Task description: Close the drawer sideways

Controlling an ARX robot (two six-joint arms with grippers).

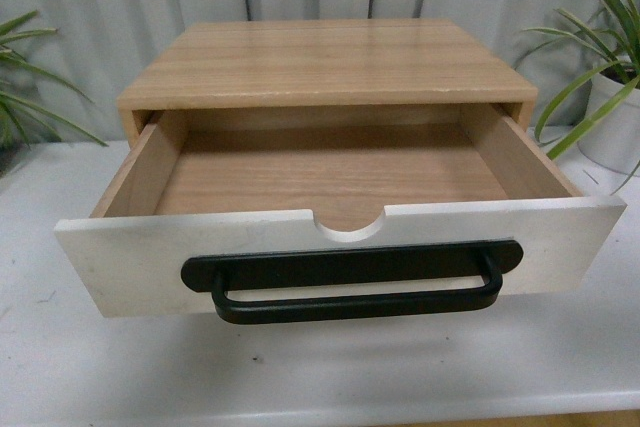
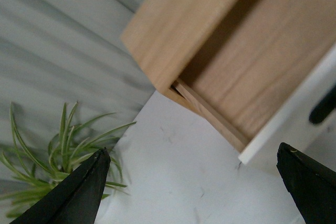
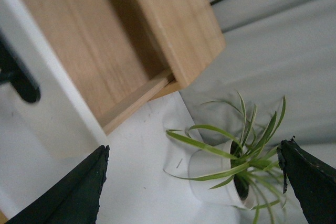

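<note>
Across the centre of the front view, the drawer (image 1: pixel 335 197) stands pulled well out of its wooden case (image 1: pixel 330 57), untouched. Your left gripper (image 2: pixel 192 153) and right gripper (image 3: pixel 192 153) are spread wide, empty. You're likely at the approach: next, set one against the white front and push inward.

You have the drawer (image 1: pixel 130 267) pulled well out of its light wood case (image 1: pixel 330 57), with the white front facing you and sitting slightly askew: in the front view its left end is lower than its right. A long black bar handle (image 1: pixel 355 287) runs across that front, and a half-round notch (image 1: pixel 350 227) is cut into the middle of its top edge. Look inside and you see light wood sides and a wood floor.
</note>
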